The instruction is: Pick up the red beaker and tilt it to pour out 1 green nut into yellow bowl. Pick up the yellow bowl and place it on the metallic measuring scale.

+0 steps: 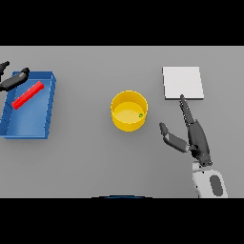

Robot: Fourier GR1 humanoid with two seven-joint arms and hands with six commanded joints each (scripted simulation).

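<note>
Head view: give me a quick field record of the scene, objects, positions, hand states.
yellow bowl: upright, centre of grey table, nothing touching it
green nut: inside bowl, near its right wall
red beaker: lying on its side in blue tray, far left
metallic scale: flat pale square, right of bowl, nothing on it
right hand: open, fingers straight, in front of the scale, right of the bowl, fingertip near the scale's front edge, holding nothing
left hand: at the tray's far-left corner, not gripping the beaker
pour step: appears done
bowl on scale: not yet
</note>
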